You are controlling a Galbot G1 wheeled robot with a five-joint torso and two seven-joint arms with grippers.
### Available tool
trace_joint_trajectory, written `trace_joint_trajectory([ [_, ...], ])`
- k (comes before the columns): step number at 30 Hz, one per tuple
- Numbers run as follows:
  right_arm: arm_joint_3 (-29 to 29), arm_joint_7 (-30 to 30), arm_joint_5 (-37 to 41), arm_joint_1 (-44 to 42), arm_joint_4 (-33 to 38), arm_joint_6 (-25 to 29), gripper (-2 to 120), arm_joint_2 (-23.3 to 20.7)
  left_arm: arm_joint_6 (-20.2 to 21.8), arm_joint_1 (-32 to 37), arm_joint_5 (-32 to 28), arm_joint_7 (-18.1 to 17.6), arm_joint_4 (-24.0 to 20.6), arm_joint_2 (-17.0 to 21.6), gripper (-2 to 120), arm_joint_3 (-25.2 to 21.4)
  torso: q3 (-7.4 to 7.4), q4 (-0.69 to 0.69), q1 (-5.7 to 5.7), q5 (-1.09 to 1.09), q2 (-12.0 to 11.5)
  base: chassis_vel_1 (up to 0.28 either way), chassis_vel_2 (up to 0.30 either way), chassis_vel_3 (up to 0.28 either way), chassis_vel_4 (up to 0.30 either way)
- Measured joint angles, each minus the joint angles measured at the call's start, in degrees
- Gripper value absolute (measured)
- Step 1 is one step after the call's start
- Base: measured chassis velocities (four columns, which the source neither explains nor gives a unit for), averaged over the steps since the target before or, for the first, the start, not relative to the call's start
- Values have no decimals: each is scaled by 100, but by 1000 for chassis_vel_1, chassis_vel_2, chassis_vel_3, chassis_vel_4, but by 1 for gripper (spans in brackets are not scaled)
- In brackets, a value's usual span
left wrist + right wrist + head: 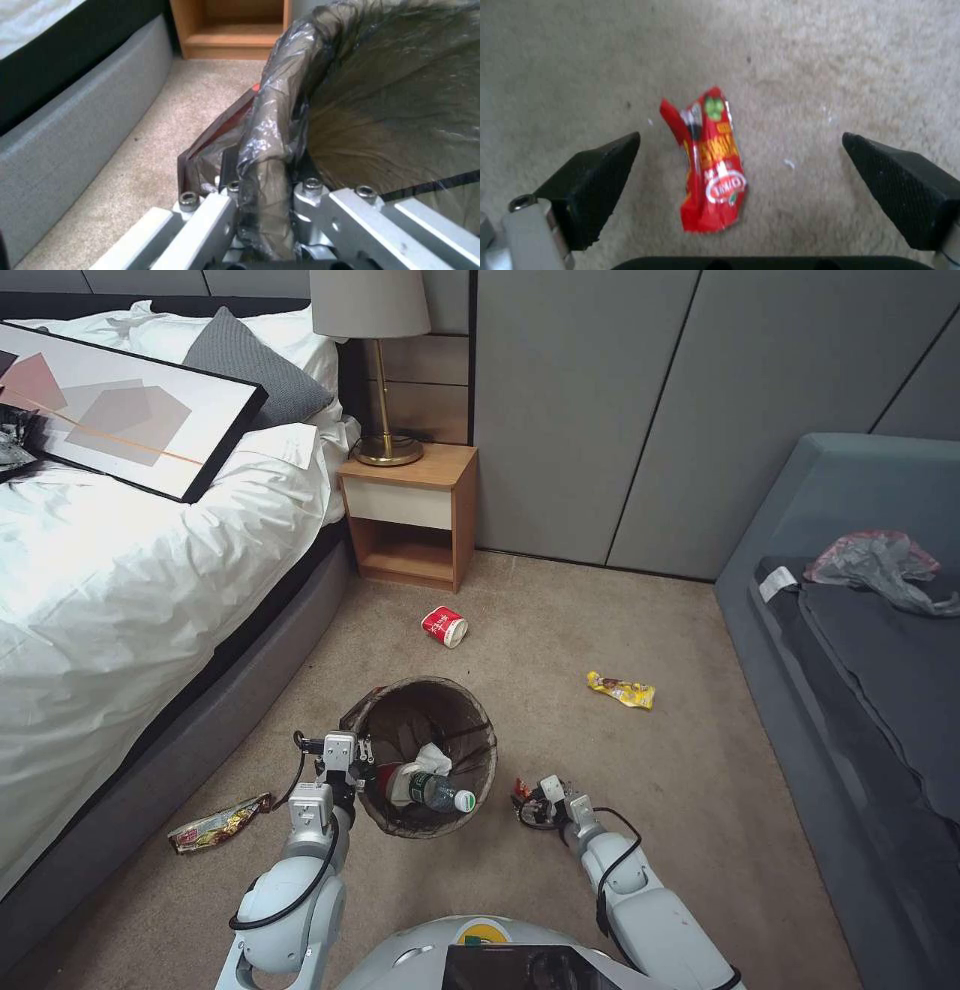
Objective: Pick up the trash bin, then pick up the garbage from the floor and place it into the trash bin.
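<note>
The trash bin (400, 715), lined with a dark brown bag, hangs just above the carpet with my left gripper (345, 760) shut on its left rim (265, 165). Inside lie a clear bottle with a green label (440, 794) and a white tissue (430, 760). My right gripper (545, 800) is open low over the carpet, its black fingers (597, 180) spread on both sides of a red snack wrapper (710, 161). More garbage lies around: a red-and-white paper cup (444, 626), a yellow wrapper (621, 690) and a wrapper (218, 823) by the bed.
A bed (120, 570) with a framed picture (120, 405) runs along the left. A wooden nightstand (408, 515) with a lamp (375, 360) stands at the back. A grey sofa (860, 670) with a grey-pink plastic bag (880, 565) lines the right. Open carpet lies between.
</note>
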Motion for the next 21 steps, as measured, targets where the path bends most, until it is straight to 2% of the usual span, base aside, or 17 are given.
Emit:
trace_joint_trajectory([
  [4, 4, 0, -13, -2, -37, 13, 96, 2, 0, -1, 0, 0, -3, 0, 3, 0, 0, 0, 0, 0, 0, 0, 0, 0, 0],
  [6, 12, -10, -42, -6, -82, 39, 85, 4, 0, -5, 0, 0, -4, 0, 3, -2, 0, 0, 0, 0, 0, 0, 0, 0, 0],
  [8, 19, -16, -55, -6, -100, 52, 83, 6, 0, -5, 0, 0, -4, 0, 3, -2, 0, 0, 0, 0, 0, 0, 0, 0, 0],
  [11, 42, -39, -87, -7, -175, 99, 65, 17, 0, -3, 4, -1, -4, -4, 3, 4, 0, 0, 0, 0, 0, 0, 0, 0, 0],
  [14, 45, -50, -95, -7, -194, 119, 59, 22, 0, -1, 6, -2, -4, -5, 3, 7, 0, 0, 0, 0, 0, 0, 0, 0, 0],
  [16, 45, -52, -96, -7, -197, 123, 59, 22, 0, -1, 6, -2, -4, -5, 3, 6, 0, 0, 0, 0, 0, 0, 0, 0, 0],
  [17, 45, -55, -97, -7, -202, 128, 46, 23, 0, 0, 6, -2, -4, -5, 3, 6, 0, -1, 0, 0, 0, 0, 0, 0, 0],
  [19, 45, -57, -98, -7, -205, 133, 44, 24, 0, 0, 6, -2, -4, -5, 3, 7, 0, 0, 0, 0, 0, 0, 0, 0, 0],
  [21, 47, -64, -105, -3, -230, 156, 30, 29, 0, 1, 6, -2, -6, -3, 3, 3, -1, 0, 0, 0, 1, 0, 0, 0, 0],
])
